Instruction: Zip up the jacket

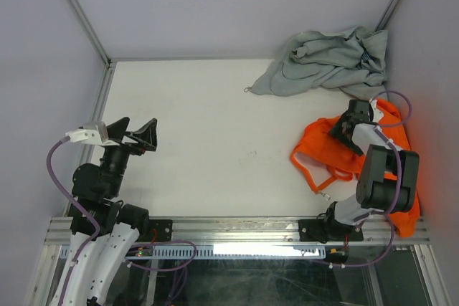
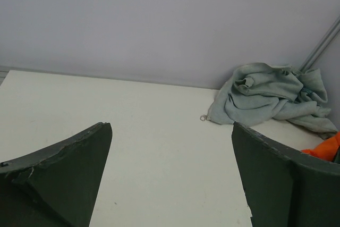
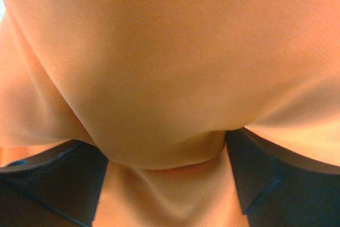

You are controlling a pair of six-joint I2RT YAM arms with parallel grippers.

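The orange jacket (image 1: 315, 152) lies crumpled at the right side of the table, partly under my right arm. My right gripper (image 1: 338, 131) is pressed down into it, jaws open. In the right wrist view orange fabric (image 3: 170, 51) fills the frame and bulges between the two dark fingers (image 3: 64, 184) of the right gripper (image 3: 166, 150). The zipper's metal pull shows at the jacket's front tip in the top view. My left gripper (image 1: 141, 125) is open and empty over the left side of the table, far from the jacket. In the left wrist view its gripper (image 2: 170, 131) frames bare table, and an orange corner of the jacket (image 2: 324, 150) peeks at the right edge.
A light grey garment (image 1: 323, 66) is heaped in the back right corner, with a small metal ring (image 1: 247, 91) at its left tip. The garment also shows in the left wrist view (image 2: 265, 97). Walls enclose the white table (image 1: 201, 141) on three sides.
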